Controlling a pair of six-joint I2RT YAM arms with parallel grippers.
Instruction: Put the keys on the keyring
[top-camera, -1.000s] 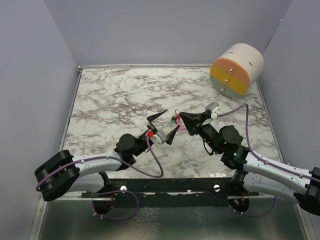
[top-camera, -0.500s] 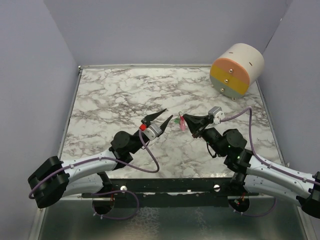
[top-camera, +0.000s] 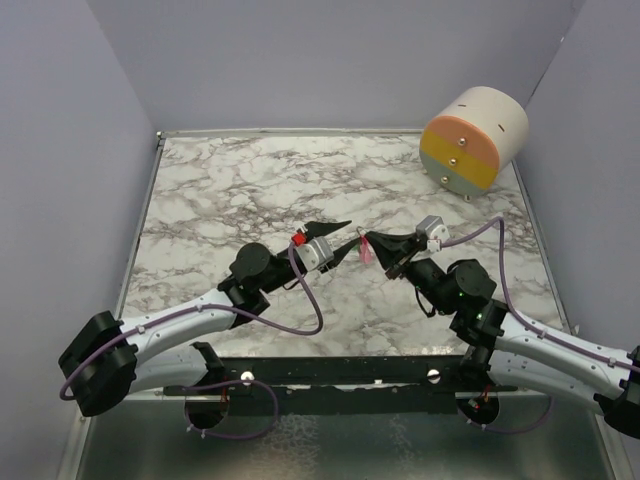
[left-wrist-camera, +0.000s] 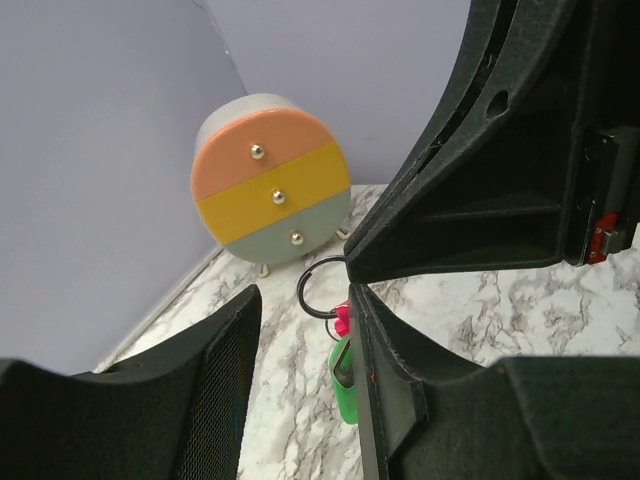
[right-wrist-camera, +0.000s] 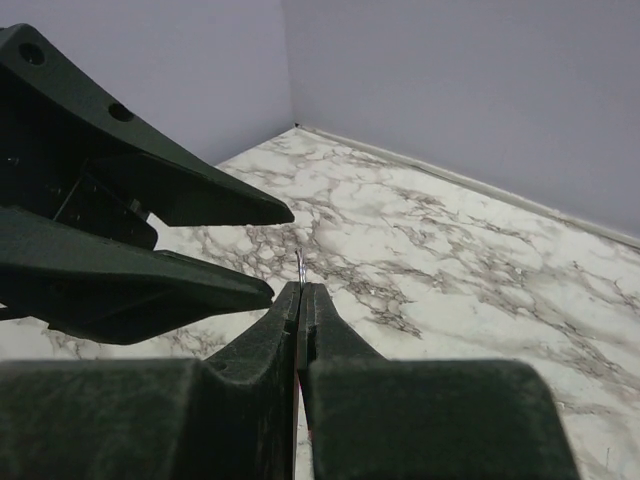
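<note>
My right gripper (top-camera: 367, 238) is shut on the thin black keyring (left-wrist-camera: 318, 290) and holds it above the marble table (top-camera: 230, 200). In the right wrist view its jaws (right-wrist-camera: 301, 290) are pressed together with the ring's wire (right-wrist-camera: 300, 264) sticking out at the tip. A pink-red key (left-wrist-camera: 343, 320) and a green key (left-wrist-camera: 346, 385) hang from the ring. In the top view only the pink key (top-camera: 366, 253) shows. My left gripper (top-camera: 354, 233) is open. Its fingertips are close to the hanging keys, and the green key is close to the right finger's inner face.
A round drawer unit (top-camera: 472, 140) with peach, yellow and grey-green fronts stands at the table's back right corner; it also shows in the left wrist view (left-wrist-camera: 270, 185). Lilac walls close the table at the back and both sides.
My left gripper has moved up a little beside the right gripper's tip, and its jaws have partly closed near the hanging keys. The right gripper has hardly moved and stays shut on the ring.
</note>
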